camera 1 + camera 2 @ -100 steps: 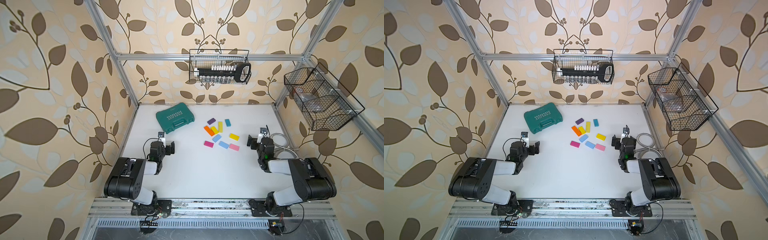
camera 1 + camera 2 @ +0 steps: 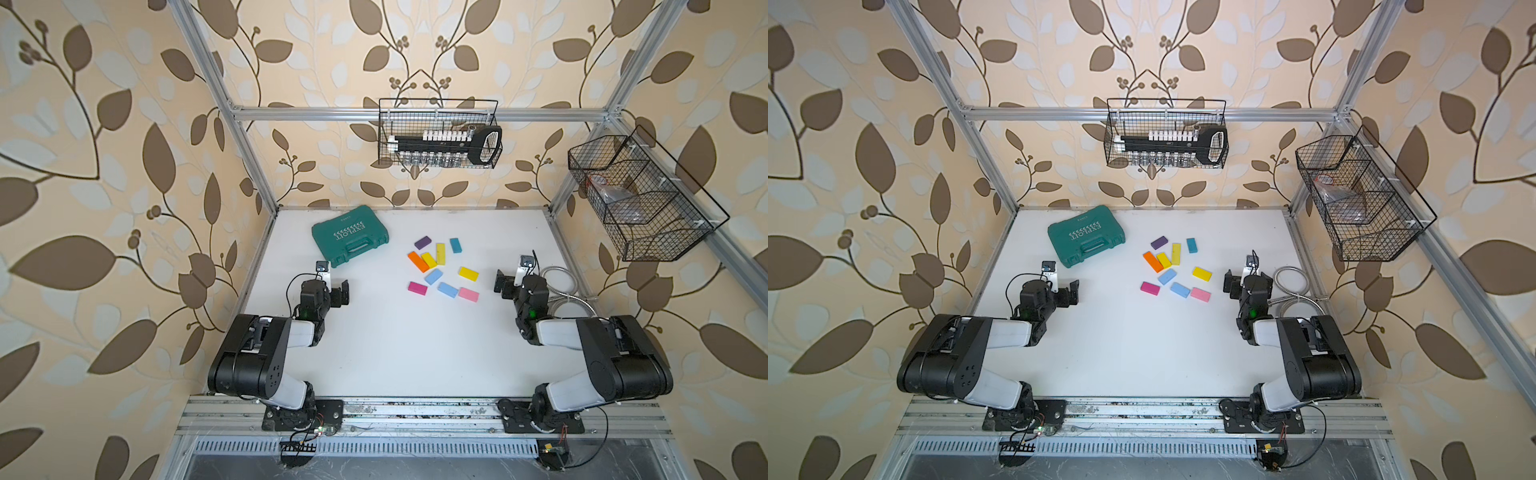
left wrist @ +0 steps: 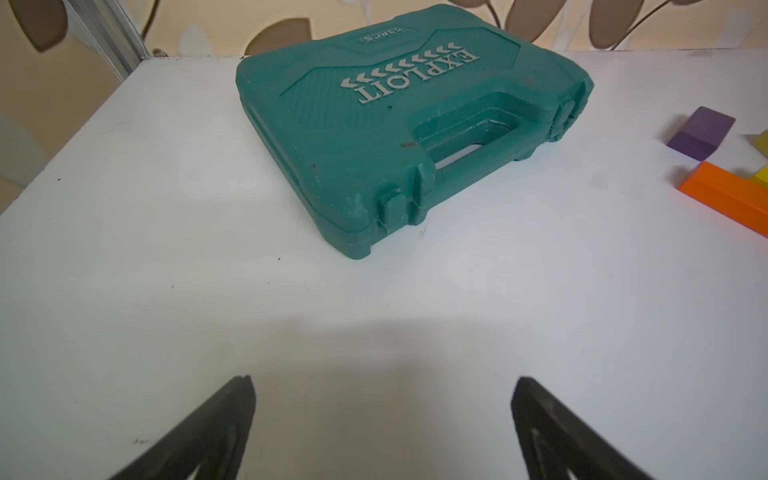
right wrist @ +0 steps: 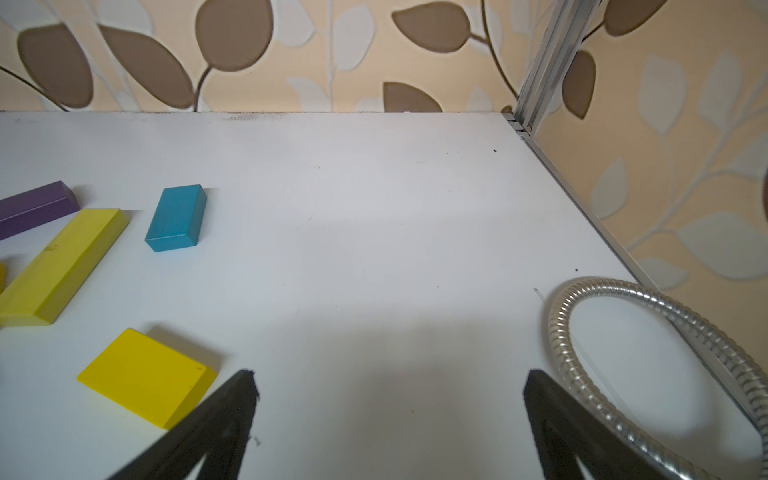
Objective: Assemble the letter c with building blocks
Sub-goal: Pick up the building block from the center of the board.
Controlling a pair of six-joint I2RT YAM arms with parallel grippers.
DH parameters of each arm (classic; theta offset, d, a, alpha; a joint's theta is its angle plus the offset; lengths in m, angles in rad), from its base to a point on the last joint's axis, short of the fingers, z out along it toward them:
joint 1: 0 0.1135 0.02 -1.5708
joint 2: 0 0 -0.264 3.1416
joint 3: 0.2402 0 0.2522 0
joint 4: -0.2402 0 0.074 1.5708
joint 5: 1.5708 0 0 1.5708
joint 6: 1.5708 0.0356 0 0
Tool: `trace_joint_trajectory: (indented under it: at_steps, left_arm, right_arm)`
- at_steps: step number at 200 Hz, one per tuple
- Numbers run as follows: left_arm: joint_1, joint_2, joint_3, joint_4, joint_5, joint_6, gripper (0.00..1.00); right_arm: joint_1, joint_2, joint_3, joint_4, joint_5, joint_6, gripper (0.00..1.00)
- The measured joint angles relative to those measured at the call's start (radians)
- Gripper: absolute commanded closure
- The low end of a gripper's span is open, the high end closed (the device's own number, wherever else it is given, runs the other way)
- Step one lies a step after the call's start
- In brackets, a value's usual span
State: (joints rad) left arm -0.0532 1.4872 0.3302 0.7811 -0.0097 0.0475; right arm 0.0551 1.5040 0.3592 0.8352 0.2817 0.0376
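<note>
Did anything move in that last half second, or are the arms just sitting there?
Nothing visibly changed. The left tool and right tool stay open and empty, the blocks lie scattered as before, and the green case hasn't shifted.

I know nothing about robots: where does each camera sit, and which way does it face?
Top views: overhead, looking down on the whole table; both arms show, left gripper and right gripper open.
Left wrist: on the left arm, facing the green case; two fingers show.
Right wrist: on the right arm, facing the back wall, teal block, metal hose; fingers show.
Shared: both wrist views catch the purple block.
</note>
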Motion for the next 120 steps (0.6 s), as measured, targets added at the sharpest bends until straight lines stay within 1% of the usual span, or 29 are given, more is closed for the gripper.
trace_joint_trajectory:
  at_steps: [28, 60, 86, 97, 120]
  left_arm:
    - [0.010, 0.001, 0.015, -0.031, 0.010, -0.005, 0.01]
    - [0.056, 0.008, 0.056, -0.067, 0.034, -0.025, 0.01]
    - [0.061, 0.010, 0.061, -0.076, 0.037, -0.029, 0.01]
    - [0.061, 0.005, 0.063, -0.089, 0.037, -0.029, 0.01]
    - [0.060, -0.058, 0.127, -0.262, 0.027, -0.036, 0.01]
  right_arm:
    - [0.000, 0.000, 0.000, 0.000, 0.000, 0.000, 0.02]
    - [0.000, 0.000, 0.000, 0.000, 0.000, 0.000, 0.02]
    - [0.002, -0.005, -0.005, 0.008, 0.005, 0.000, 0.02]
    - [0.007, -0.039, -0.021, 0.003, 0.016, 0.000, 0.02]
    - [0.021, -0.172, -0.013, -0.112, 0.042, 0.009, 0.02]
